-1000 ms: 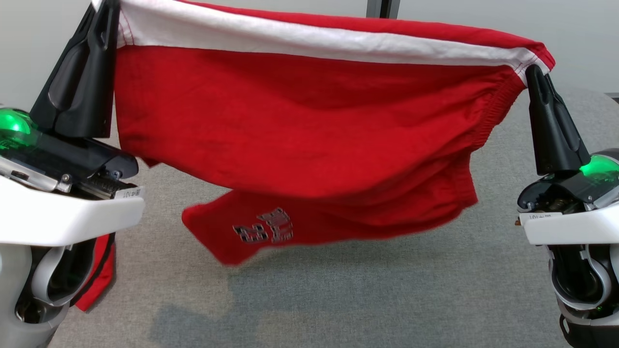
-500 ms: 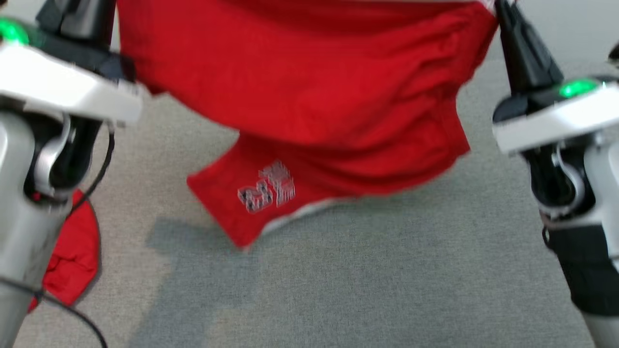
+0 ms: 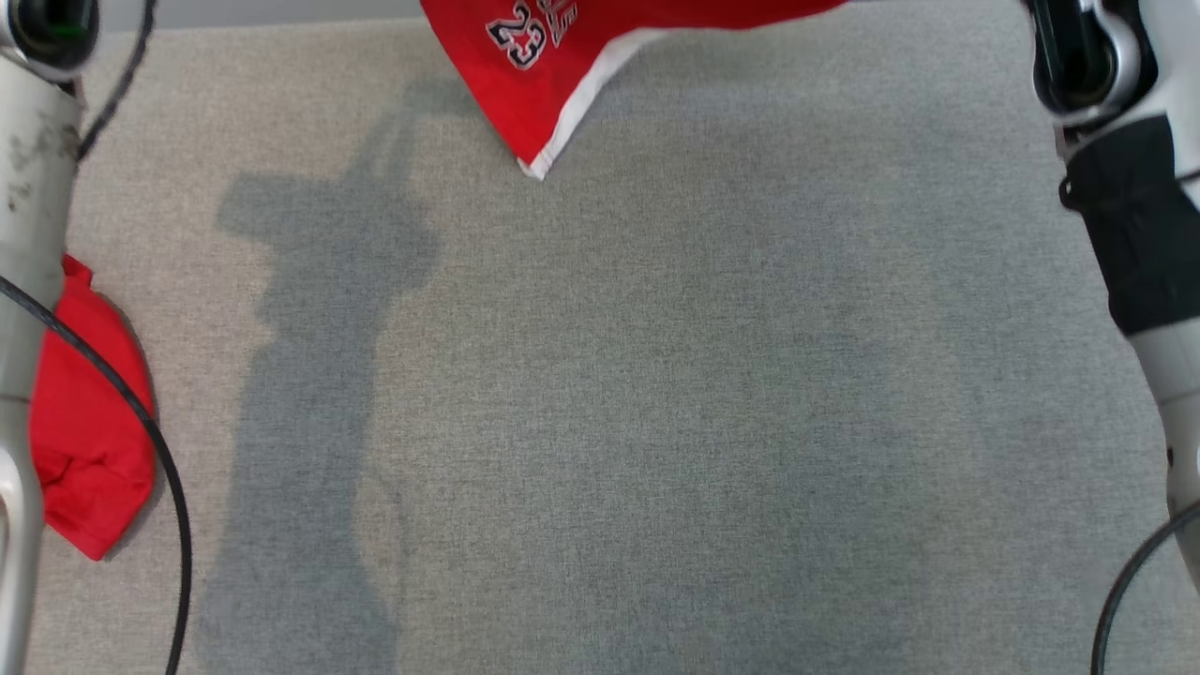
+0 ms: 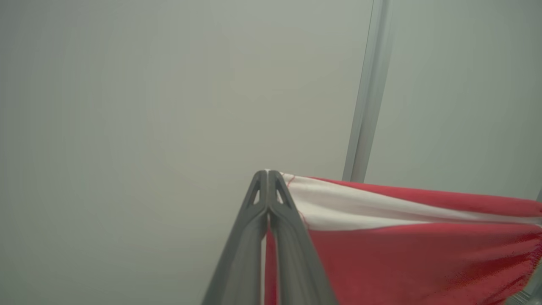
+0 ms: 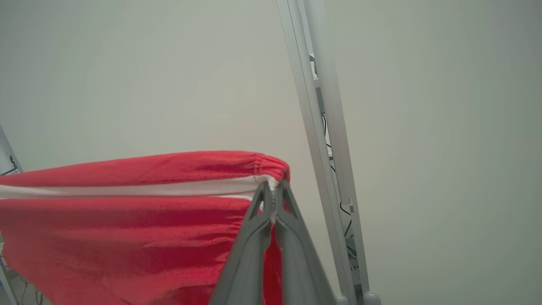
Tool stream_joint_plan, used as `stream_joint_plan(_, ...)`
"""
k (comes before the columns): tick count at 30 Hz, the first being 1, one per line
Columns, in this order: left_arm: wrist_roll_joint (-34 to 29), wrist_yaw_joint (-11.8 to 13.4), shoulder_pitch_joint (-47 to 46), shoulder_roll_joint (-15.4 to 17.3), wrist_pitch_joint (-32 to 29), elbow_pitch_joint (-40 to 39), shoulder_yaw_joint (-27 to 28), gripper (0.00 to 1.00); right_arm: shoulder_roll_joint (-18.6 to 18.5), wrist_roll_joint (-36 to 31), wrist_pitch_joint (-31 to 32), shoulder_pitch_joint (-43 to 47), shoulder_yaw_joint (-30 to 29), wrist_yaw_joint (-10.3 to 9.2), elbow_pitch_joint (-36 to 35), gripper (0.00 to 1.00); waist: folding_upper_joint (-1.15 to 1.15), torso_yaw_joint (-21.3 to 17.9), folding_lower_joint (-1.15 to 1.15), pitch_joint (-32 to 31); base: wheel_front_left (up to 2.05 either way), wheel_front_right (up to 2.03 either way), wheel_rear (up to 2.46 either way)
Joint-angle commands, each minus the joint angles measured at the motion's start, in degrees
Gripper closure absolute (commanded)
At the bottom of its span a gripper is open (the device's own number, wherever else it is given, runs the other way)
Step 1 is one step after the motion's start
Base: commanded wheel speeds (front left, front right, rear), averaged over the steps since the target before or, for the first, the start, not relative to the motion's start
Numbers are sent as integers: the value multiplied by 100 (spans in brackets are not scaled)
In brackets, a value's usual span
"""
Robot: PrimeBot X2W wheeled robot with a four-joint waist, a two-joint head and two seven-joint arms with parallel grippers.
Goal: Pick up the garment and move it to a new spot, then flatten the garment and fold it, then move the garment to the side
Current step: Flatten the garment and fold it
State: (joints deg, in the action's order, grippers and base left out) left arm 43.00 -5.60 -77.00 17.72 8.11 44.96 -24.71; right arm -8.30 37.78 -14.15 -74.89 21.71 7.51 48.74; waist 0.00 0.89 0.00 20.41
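Garment (image 5: 127, 237), red shorts w/ white side stripe, hangs stretched between both grippers, lifted off the grey tabletop (image 3: 656, 422). L gripper (image 4: 267, 173): fingers pressed together, pinching the leg-hem end of the stripe, seen in left wrist view against a pale wall & a metal post (image 4: 366, 106). R gripper (image 5: 274, 184): likewise clamped tight on the stripe's opposite end, just beside the gathered elastic; an aluminium frame upright (image 5: 322, 127) rises behind it. Head view, looking down: one leg of the shorts dangles in at top centre, w/ white-edged hem (image 3: 586, 94) and "23" print (image 3: 518, 37) showing. Its pointed tip hangs over the far part of the tabletop; cannot tell whether it touches. A dark shadow lies on the surface to the left of that tip. At the left edge, a second red cloth (image 3: 89, 450) sits bunched on the tabletop, partly behind the left arm (image 3: 28, 234), w/ a black cable (image 3: 150, 441) crossing in front. Right arm (image 3: 1139, 234), black-sleeved mid-section, runs down the right edge.
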Motion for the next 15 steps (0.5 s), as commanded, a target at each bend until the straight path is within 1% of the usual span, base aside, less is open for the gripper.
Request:
stream_joint_plan(1, -9, -17, -204, 81, 113, 165, 52, 100, -12, -62, -72, -158, -47, -3, 127, 100, 0, -10, 0, 79, 0, 0, 0)
stream_joint_plan(3, -88, -60, -473, 44, 342, 509, 33, 100, 54, -161, -110, -422, -105, -4, 392, 100, 0, -10, 0, 160, 0, 0, 0)
stream_joint_plan(5, -198, -94, -734, -13, 483, 712, -60, 100, 56, -309, -123, -642, -302, -4, 400, 100, 0, 21, 0, 285, 0, 0, 0)
stream_joint_plan(7, -175, -132, -819, -114, 529, 929, -141, 100, 130, -482, -114, -656, -350, -4, 476, 100, 0, 52, 0, 378, 0, 0, 0)
stream_joint_plan(11, -62, -188, -717, -304, 480, 1315, -380, 100, 219, -638, -116, -580, -230, -3, 539, 100, 0, 80, 0, 508, 0, 0, 0)
stream_joint_plan(13, 93, -193, -536, -448, 483, 1314, -526, 100, 216, -661, -117, -422, -99, -3, 528, 100, 0, 104, 0, 580, 0, 0, 0)
stream_joint_plan(15, 193, -192, -287, -487, 514, 1269, -706, 100, 182, -660, -117, -203, 91, -2, 462, 100, 0, 124, 0, 628, 0, 0, 0)
